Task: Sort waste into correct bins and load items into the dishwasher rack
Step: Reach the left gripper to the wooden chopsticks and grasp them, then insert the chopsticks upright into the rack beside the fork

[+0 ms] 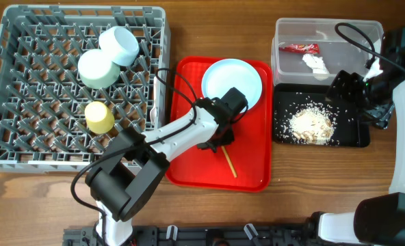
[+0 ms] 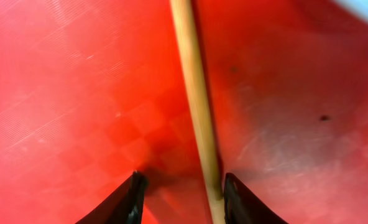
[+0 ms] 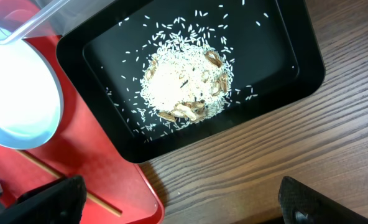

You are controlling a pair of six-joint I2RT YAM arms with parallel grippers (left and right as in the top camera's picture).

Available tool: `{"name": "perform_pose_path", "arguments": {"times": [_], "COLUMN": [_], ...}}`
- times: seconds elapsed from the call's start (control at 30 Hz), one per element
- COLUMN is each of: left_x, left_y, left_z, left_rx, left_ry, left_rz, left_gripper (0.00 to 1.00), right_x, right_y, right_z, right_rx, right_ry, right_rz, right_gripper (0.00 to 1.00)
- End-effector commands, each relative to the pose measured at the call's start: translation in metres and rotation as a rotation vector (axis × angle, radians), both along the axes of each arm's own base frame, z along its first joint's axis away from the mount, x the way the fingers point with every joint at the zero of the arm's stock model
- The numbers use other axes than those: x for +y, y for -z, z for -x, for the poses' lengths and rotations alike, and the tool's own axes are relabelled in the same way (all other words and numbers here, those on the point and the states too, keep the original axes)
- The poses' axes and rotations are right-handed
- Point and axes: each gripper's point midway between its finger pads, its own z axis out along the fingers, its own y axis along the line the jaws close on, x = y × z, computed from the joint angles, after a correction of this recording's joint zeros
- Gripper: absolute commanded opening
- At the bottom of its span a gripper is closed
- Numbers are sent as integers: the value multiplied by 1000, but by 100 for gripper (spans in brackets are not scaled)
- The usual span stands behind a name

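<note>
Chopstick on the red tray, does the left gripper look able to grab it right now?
Probably yes. The left gripper is open and low over the red tray, with the chopstick lying between its fingers, nearer one of them. Nothing covers the stick; the plate sits off to one side.

White arms (image 1: 182,130), black cables (image 1: 358,34), black left hand (image 2: 181,186)

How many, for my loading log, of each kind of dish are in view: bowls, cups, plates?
Bowls: 2 (light green bowl, pale blue bowl)
Cups: 1 (yellow cup)
Plates: 1 (pale blue-white plate)
Total: 4
</note>
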Motion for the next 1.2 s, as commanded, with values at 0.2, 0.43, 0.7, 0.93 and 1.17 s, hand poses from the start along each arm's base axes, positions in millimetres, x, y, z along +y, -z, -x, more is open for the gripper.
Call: {"name": "perform_pose_path", "arguments": {"times": [0.2,0.43,0.7,0.93,1.17], "left_x": [8,8,11,37,103], "left_y": [14,13,4,-62,-148], "left_z": [6,6,-3,-44,-84], "left_rx": [32,30,8,-152,-395], "left_ry": [-14,-15,-37,-86,-62], "left_rz": [-54,-52,-31,59,98], "left_gripper": [12,4,4,4,4], "right_x": [1,1,1,1,1], "right_y": [-10,-10,-10,-10,-10], "right_z": [-2,-1,-1,-1,-1], "right_rx": [-38,-37,-37,-37,-37], "right_ry": [-19,-18,-19,-19,-18], "right_rz": [3,2,2,3,3], "right_gripper": [100,100,100,100,100]}}
